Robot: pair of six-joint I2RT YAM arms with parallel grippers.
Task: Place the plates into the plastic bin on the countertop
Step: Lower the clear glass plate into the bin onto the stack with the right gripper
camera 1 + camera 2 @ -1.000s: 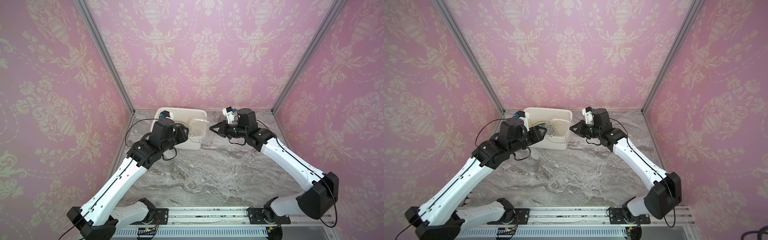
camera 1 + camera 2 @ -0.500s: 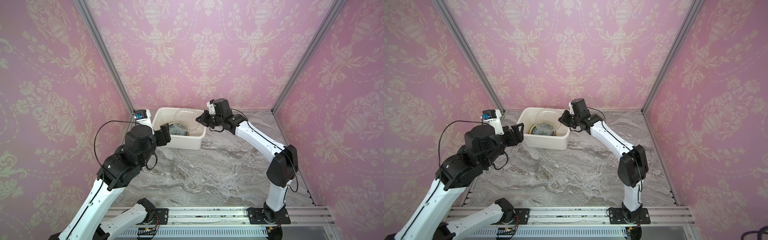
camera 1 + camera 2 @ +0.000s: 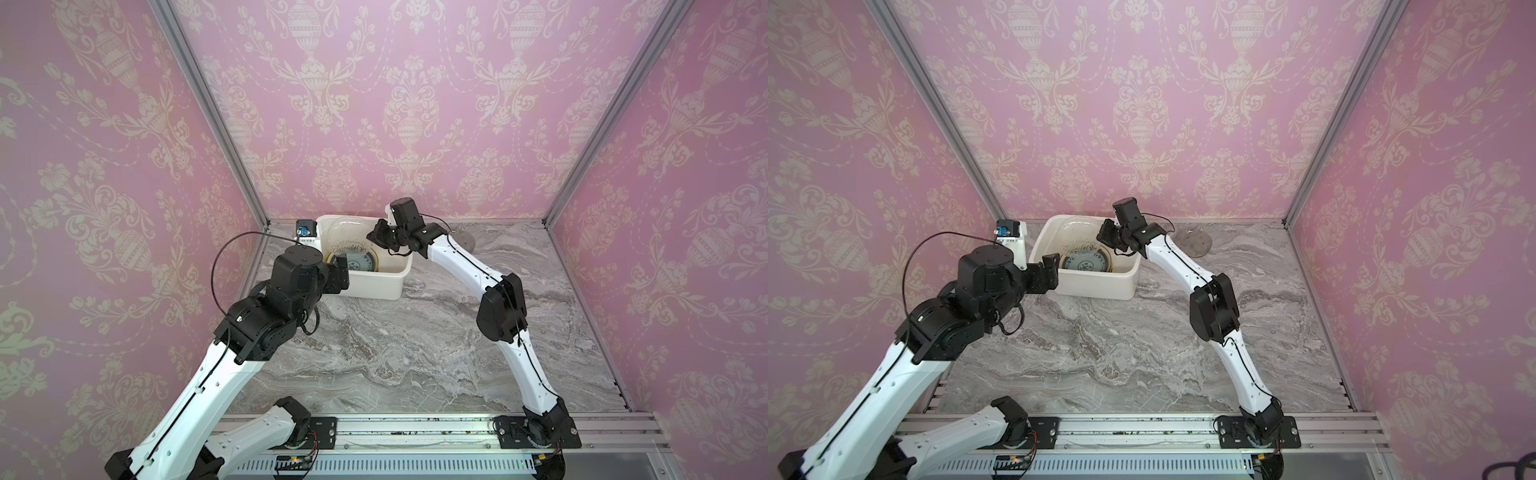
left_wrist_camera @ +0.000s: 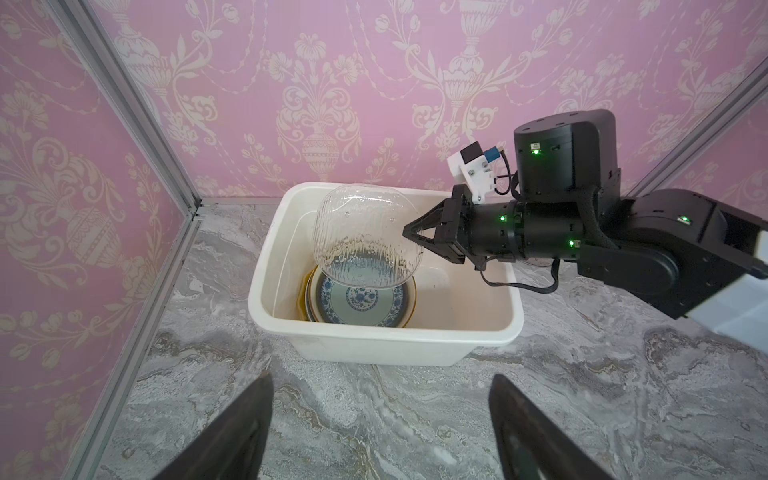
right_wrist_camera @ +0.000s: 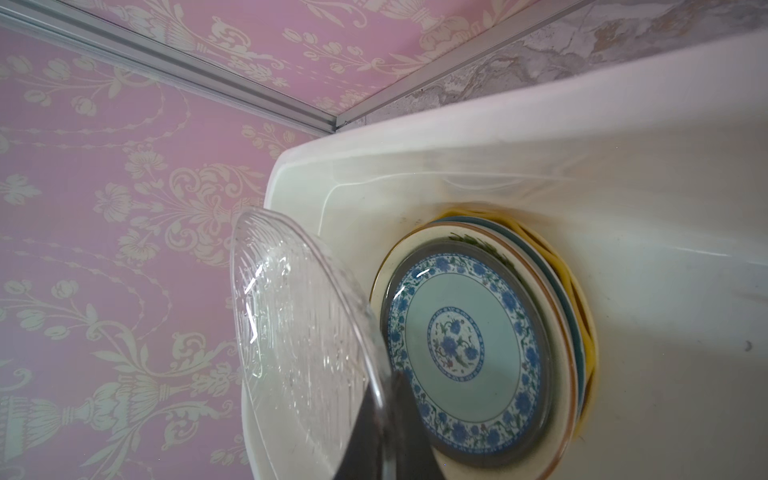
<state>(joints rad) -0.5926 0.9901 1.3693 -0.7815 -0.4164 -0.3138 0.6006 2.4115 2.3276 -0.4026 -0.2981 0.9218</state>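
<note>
The white plastic bin (image 4: 374, 328) holds stacked patterned plates (image 4: 359, 297). The right pincer (image 4: 409, 232) grips a clear glass plate (image 4: 365, 237) above it, and the left pincer (image 4: 380, 382) gapes empty. One smoky plate (image 3: 1192, 243) seemingly sits outside.

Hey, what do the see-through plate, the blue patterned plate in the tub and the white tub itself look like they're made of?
See-through plate, gripped by the right pincer: likely glass, glossy and ribbed. What lies behind shows through it, though clear plastic is possible.
Blue patterned plate: glazed ceramic or melamine, with a smooth sheen and printed flowers.
White tub: plastic, satin finish, with a rolled rim and rounded corners.
</note>
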